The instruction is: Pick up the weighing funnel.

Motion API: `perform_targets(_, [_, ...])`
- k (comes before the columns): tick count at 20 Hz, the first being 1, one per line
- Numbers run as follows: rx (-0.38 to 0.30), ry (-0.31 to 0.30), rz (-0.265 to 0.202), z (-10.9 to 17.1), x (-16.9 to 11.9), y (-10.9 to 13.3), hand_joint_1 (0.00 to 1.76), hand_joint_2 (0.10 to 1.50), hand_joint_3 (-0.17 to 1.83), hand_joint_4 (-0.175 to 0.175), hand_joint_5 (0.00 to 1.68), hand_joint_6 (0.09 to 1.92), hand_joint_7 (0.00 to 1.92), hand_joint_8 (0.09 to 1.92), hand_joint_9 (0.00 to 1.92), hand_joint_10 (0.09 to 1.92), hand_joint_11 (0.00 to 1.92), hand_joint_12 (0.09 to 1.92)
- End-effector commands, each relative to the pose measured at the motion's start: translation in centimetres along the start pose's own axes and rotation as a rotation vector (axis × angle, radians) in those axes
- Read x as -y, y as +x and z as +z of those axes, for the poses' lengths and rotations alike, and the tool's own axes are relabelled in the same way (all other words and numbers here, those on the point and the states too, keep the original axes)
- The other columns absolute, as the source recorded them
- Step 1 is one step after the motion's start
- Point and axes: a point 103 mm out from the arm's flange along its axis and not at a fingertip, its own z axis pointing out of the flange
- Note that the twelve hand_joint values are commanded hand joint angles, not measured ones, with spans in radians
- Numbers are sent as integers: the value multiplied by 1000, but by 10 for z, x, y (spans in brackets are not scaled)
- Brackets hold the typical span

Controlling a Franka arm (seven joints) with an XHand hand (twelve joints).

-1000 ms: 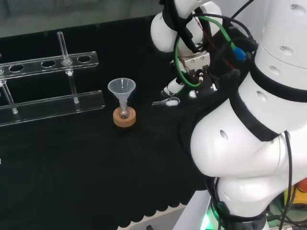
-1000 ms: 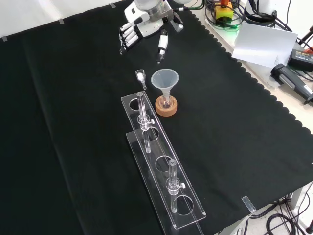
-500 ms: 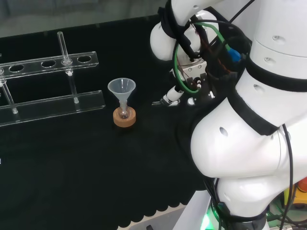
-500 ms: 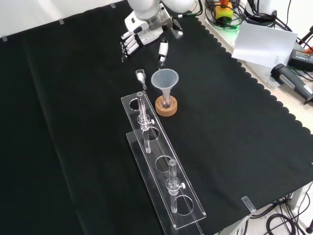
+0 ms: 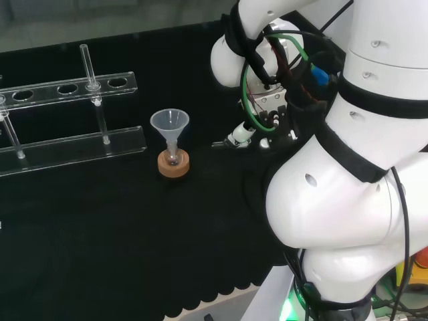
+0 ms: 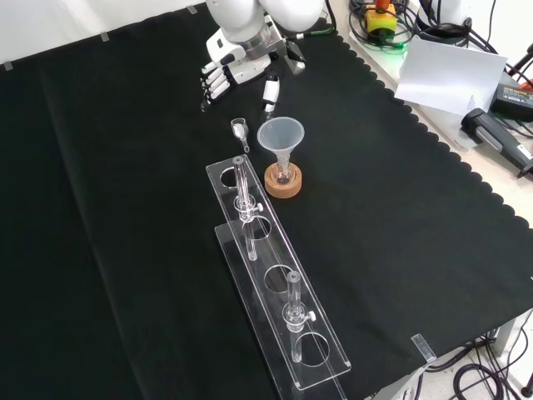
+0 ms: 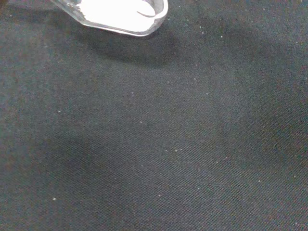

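Note:
The weighing funnel (image 6: 240, 129), a small clear scoop with a short stem, lies on the black cloth just left of the big funnel in the front view. The wrist view brings it close, the weighing funnel (image 7: 120, 13) holding something white. The hand (image 6: 237, 67) hovers just beyond it, open, its fingers (image 6: 211, 83) and thumb (image 6: 269, 90) spread apart and pointing down toward it. In the head view a finger of the hand (image 5: 239, 136) covers the scoop, and the weighing funnel stem (image 5: 219, 143) sticks out to its left. I see no contact between them.
The big funnel (image 6: 281, 136) stands in a small flask on a cork ring (image 6: 283, 182), close to the weighing funnel. A clear plastic rack (image 6: 271, 283) with upright tubes runs toward the front edge. The arm's white links (image 5: 348, 167) stand at the head view's right.
The hand has come down and closer over the weighing funnel; in the head view a finger now hides the scoop. The weighing funnel has not moved.

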Motion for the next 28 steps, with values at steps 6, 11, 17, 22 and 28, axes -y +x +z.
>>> perform_targets(6, [20, 28, -26, 15, -7, -4, 618, 714, 25, -6, 404, 87, 407, 473, 289, 708, 0, 1117])
perform_targets(11, [36, 34, -56, 20, -10, 2, 636, 720, 30, 18, 442, 87, 478, 459, 318, 687, 0, 1120])
perform_targets(17, [45, 35, -74, 27, -14, 8, 659, 724, 35, 41, 513, 87, 514, 436, 338, 672, 0, 1124])
perform_targets(22, [58, 36, -79, 32, -16, 12, 664, 727, 40, 56, 563, 87, 549, 412, 363, 659, 0, 1129])
perform_targets(28, [73, 35, -84, 37, -16, 14, 681, 730, 47, 63, 605, 87, 595, 390, 391, 636, 0, 1130])
